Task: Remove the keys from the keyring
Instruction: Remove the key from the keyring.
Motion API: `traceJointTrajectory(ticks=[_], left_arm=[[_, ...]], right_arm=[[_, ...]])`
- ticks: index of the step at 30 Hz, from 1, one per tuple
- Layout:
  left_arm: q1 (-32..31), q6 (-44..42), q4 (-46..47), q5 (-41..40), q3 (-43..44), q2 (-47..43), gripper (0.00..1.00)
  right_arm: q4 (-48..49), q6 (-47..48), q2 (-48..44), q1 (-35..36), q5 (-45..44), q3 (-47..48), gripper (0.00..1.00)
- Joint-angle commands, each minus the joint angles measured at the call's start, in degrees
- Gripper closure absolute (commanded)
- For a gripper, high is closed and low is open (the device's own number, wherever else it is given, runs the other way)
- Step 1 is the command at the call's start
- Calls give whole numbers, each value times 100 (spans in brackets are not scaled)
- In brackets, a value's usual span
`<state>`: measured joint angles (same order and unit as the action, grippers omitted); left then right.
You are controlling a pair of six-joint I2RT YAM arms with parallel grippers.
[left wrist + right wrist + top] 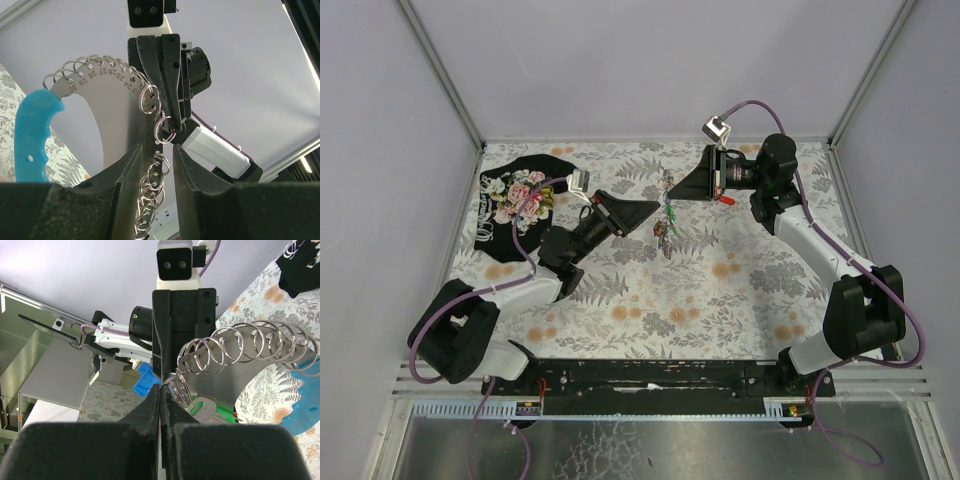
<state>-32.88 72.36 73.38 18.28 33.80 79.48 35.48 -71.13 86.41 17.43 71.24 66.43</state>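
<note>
Black floral cloth (520, 200) is lying by the table's (740, 300) far-left edge, its white lettering unreadable. The left gripper (156, 150) is just short of the keyring (148, 98) in mid-air, jaws narrowly apart. Numbers 23 to 30 are showing on the steel fob (115, 120). The keys (665, 232) are dangling above open table. The right gripper (160, 390) is clamping one ring tight.

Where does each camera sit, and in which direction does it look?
Top external: above and behind, looking down at the table; the left arm and right arm show.
Left wrist: looks along the left gripper at the right gripper.
Right wrist: looks along the right gripper back at the left gripper.
All three share the keyring.
</note>
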Motion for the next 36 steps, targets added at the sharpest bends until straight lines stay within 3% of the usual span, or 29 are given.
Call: traceJointTrajectory(ticks=[1, 20, 36], left_arm=[[45, 81, 457, 187, 223, 117, 70], [45, 358, 848, 427, 424, 398, 72], [98, -283, -154, 120, 225, -80, 70]], right_arm=[[450, -94, -30, -32, 109, 54, 100], [477, -76, 34, -36, 122, 22, 100], [570, -149, 25, -38, 155, 91, 100]])
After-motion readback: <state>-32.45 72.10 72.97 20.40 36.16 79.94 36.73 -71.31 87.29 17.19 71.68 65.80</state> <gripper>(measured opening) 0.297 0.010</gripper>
